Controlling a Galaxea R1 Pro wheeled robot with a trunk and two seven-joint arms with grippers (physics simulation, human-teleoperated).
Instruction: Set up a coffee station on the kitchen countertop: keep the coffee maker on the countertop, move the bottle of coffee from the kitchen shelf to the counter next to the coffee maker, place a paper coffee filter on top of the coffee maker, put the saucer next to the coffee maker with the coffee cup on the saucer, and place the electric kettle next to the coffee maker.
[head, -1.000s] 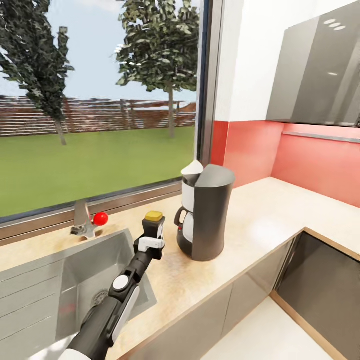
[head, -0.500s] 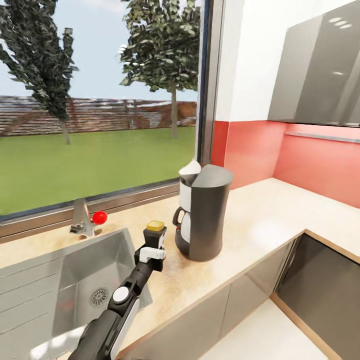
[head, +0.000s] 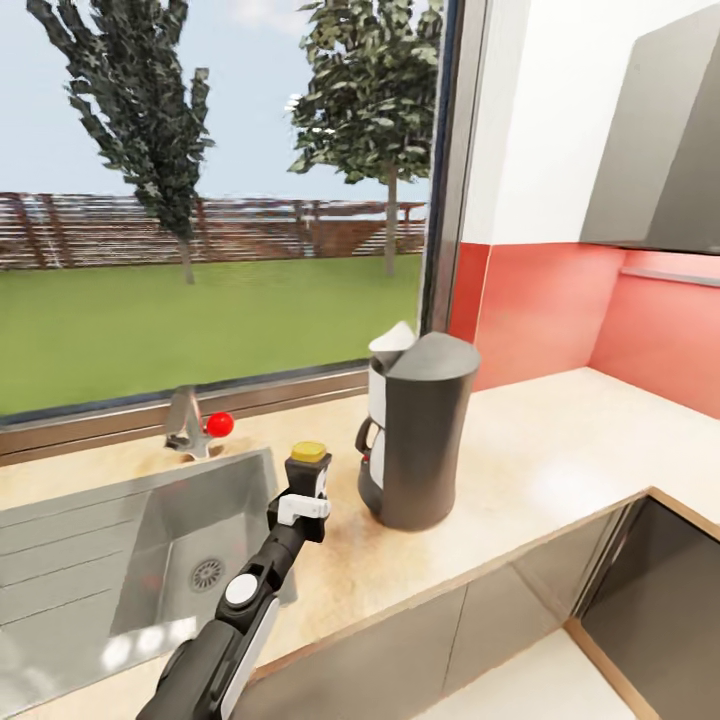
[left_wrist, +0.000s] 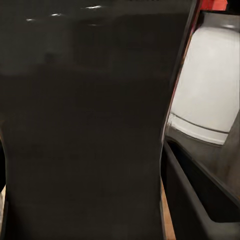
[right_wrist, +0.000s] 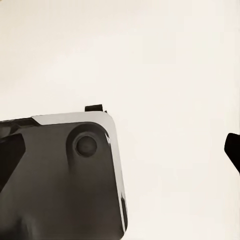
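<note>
The left arm reaches forward over the counter, its left gripper clamped on the one bottle, fingers on either side of the dark jar below the yellow lid; whether the bottle stands on the counter or hangs just above it cannot be told. The bottle is just left of the one coffee maker, a narrow gap between them, and near the right rim of the sink. In the left wrist view the bottle's dark body blocks the lens, the pale carafe beside it. The right gripper's state cannot be told. Right of the coffee maker the counter runs bare to the corner, and one tap with a red knob stands behind the sink
</note>
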